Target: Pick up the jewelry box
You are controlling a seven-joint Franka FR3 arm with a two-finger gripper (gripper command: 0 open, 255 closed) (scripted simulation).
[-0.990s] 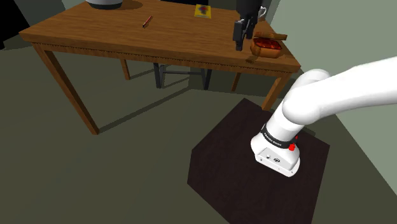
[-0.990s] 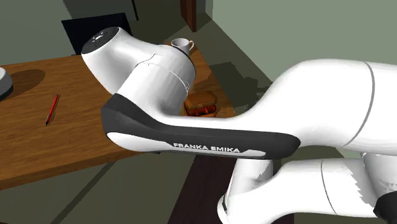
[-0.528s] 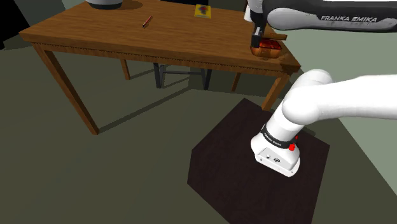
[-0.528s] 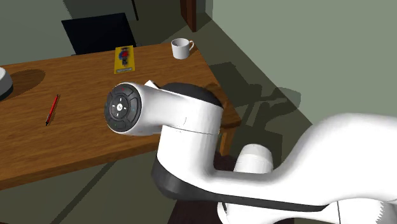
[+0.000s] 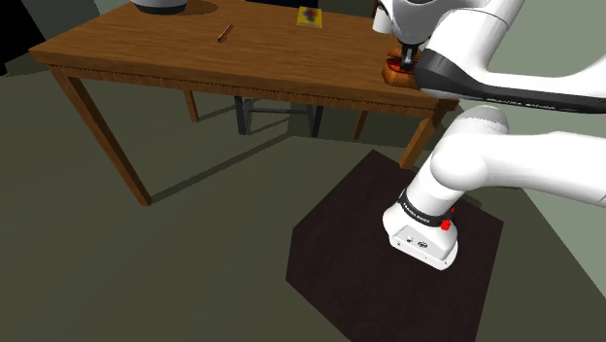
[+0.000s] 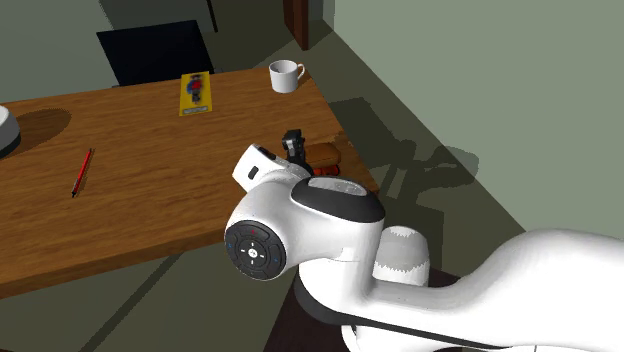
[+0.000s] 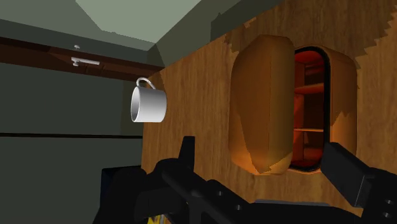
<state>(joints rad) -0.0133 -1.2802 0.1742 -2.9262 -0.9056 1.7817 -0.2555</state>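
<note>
Rounded white arm, dark joint bands, red button, all-black hand.

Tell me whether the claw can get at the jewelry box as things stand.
Probably yes: the open claw faces the jewelry box closely, with nothing between them; the mug stands off to one side.

Part-seen items, table and surrounds
Jewelry box: near side behind the arm in the second exterior view, 3 o'clock side behind it in the shoulder view. Grey round item: cut by the second exterior view's edge at 9 o'clock, kind undetermined. Yellow card: print too small to read. Dark chair, at 11 o'clock: lower part behind the tabletop. Arm: runs out of that view at 4 o'clock.
</note>
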